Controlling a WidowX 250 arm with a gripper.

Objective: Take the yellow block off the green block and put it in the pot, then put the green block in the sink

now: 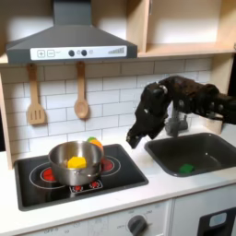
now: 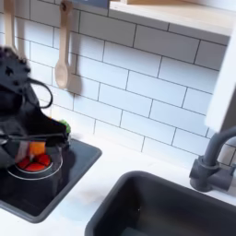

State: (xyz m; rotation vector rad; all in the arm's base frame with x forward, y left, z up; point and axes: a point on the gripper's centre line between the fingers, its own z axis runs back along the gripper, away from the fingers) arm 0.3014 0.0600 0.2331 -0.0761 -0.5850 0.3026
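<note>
Yellow block (image 1: 77, 162) sits in the pot (image 1: 63, 166), green block (image 1: 187, 169) in the sink (image 1: 214, 150); the hand's (image 1: 133, 141) fingers hang apart, empty.

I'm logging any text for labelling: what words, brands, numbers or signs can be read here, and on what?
None can be read.
Range hood: small marks by its knobs, too blurred to read.
Stove: red burner rings and small red dots, no readable text.
</note>
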